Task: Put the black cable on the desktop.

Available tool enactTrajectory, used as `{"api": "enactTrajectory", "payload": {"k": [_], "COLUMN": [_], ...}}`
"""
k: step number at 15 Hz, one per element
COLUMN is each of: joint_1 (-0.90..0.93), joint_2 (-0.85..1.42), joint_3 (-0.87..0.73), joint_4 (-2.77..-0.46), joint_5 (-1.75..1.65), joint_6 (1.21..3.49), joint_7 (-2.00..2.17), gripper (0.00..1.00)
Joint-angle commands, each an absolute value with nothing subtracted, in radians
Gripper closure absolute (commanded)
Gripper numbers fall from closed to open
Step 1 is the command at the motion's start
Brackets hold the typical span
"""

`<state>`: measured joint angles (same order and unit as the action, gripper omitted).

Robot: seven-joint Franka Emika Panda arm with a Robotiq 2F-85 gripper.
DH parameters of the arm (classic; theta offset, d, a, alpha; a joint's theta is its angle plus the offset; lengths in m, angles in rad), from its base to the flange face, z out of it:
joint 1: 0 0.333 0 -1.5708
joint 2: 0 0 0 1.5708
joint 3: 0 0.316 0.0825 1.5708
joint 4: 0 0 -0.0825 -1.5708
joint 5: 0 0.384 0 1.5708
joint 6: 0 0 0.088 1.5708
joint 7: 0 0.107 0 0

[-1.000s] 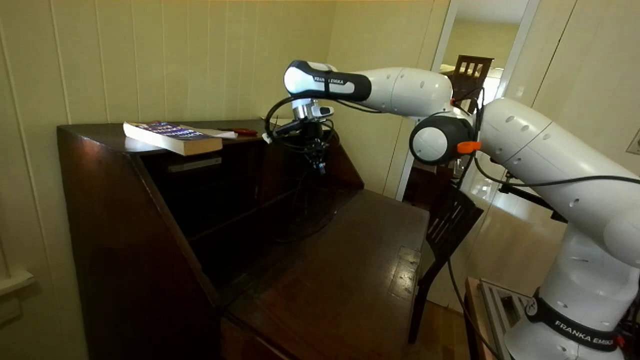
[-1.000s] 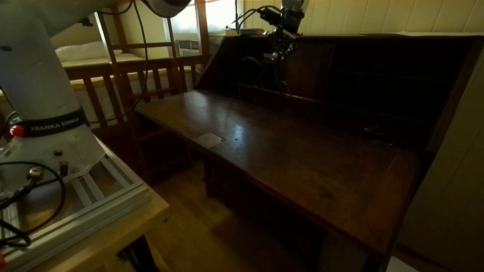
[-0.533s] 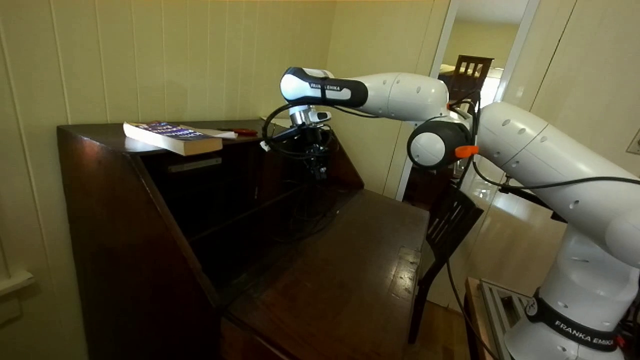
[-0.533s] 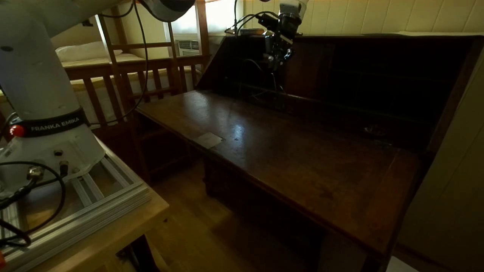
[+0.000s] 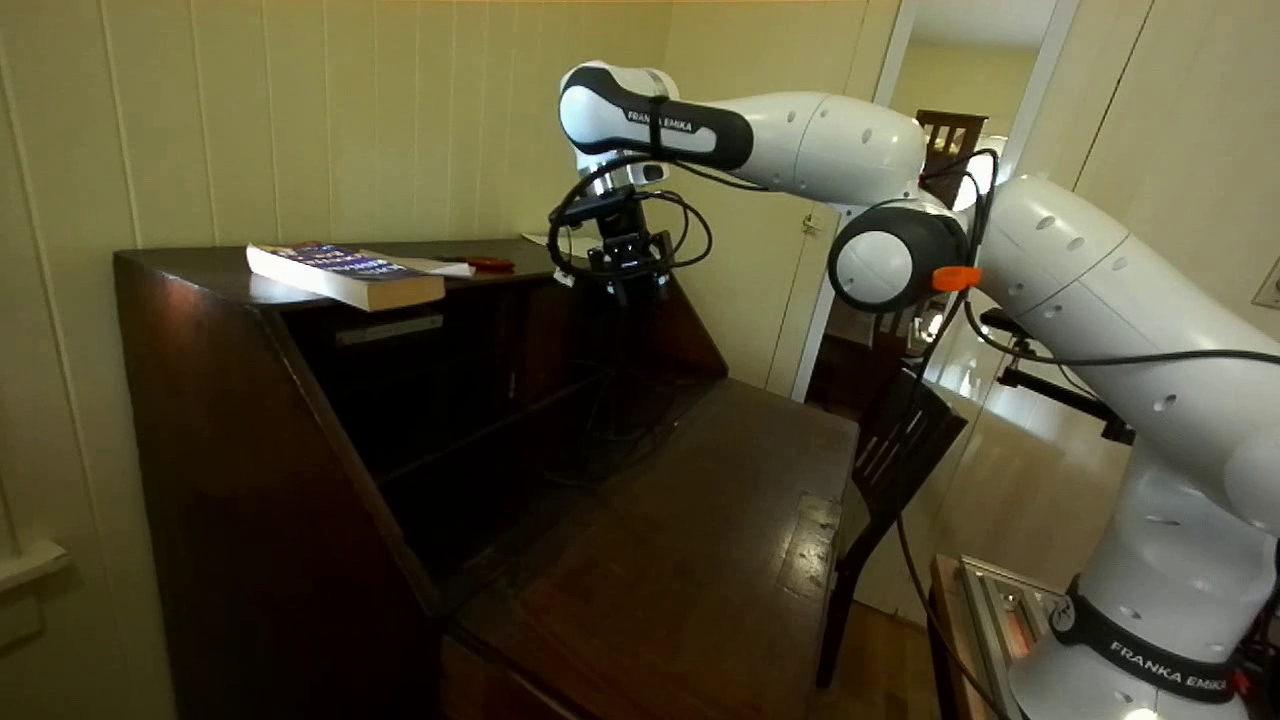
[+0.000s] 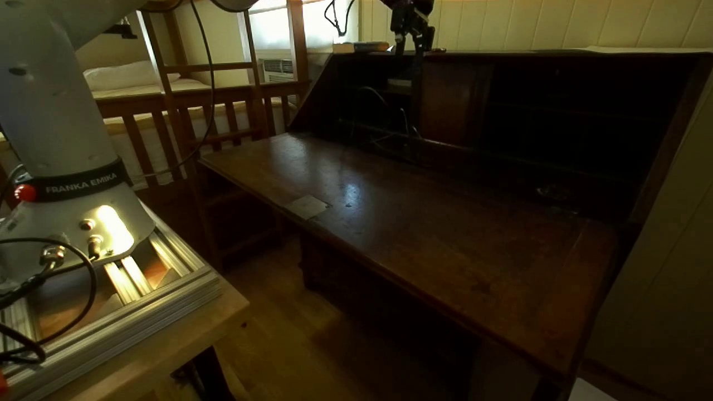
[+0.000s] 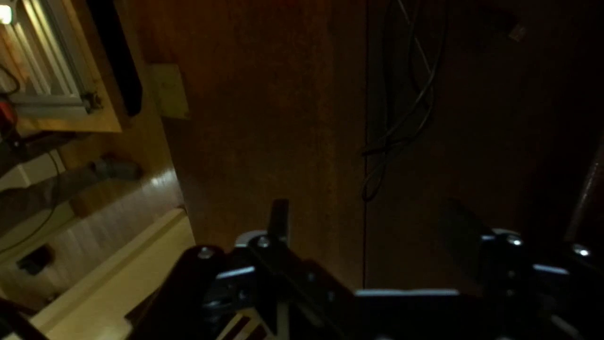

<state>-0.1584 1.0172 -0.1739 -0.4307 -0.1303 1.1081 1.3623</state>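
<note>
Your Robotiq gripper (image 6: 415, 49), its fingers (image 7: 280, 218) spread wide, stands higher than in the earlier frame. Below it, well apart, the black cable (image 7: 388, 138) lies loosely tangled at the inner seam (image 7: 364, 241) of the desktop (image 6: 445, 234), mostly toward the cubbyholes (image 6: 535, 125). Beyond, your Panda arm's base (image 6: 67, 225) now catches bright light.
</note>
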Motion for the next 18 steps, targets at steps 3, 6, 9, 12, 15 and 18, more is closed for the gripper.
{"api": "enactTrajectory", "payload": {"k": [3, 6, 9, 12, 15, 18], "joint_1": [-0.056, -0.025, -0.031, -0.044, 0.007, 0.019], "joint_2": [0.968, 0.949, 0.963, 0.957, 0.954, 0.943], "joint_3": [-0.247, -0.262, -0.255, -0.254, -0.294, -0.302], "joint_4": [-0.449, -0.434, -0.43, -0.43, -0.43, -0.429], "joint_5": [-0.288, -0.316, -0.281, -0.272, -0.383, -0.421], "joint_6": [1.005, 0.988, 0.962, 0.946, 1.032, 1.12], "joint_7": [1.088, 1.037, 1.135, 1.157, 0.994, 0.858], "gripper": [0.0, 0.0, 0.0, 0.0, 0.0, 0.0]}}
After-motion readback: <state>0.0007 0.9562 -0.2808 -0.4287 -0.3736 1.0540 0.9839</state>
